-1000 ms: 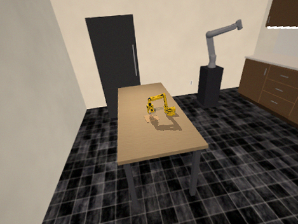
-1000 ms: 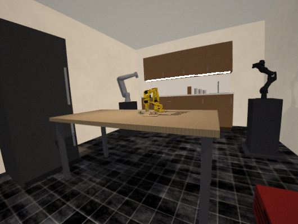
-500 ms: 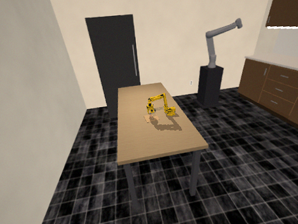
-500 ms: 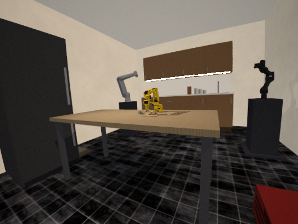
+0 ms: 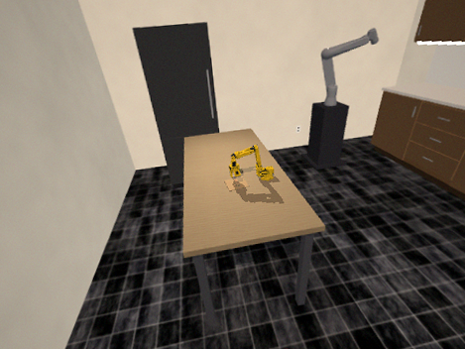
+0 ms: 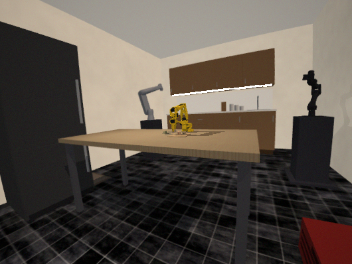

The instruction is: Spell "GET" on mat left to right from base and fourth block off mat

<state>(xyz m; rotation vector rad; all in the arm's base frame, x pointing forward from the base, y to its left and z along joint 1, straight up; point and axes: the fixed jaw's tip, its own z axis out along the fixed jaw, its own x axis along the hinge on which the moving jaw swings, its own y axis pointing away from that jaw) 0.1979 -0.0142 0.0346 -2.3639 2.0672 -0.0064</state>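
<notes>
The small yellow arm (image 5: 252, 163) stands near the middle of the wooden table (image 5: 241, 190). Its gripper (image 5: 237, 175) points down over a pale tan mat (image 5: 232, 183) and is shut on a block, too small to read. In the exterior view the arm (image 6: 179, 119) reaches down to the mat (image 6: 175, 134), and small blocks (image 6: 166, 132) lie at its left end. The letters on the blocks cannot be read at this distance.
A dark fridge (image 5: 179, 86) stands behind the table. A grey arm on a dark pedestal (image 5: 329, 116) stands to the right of the table. A black arm on a pedestal (image 6: 312, 146) stands farther off. Brown cabinets (image 5: 438, 141) line the right wall.
</notes>
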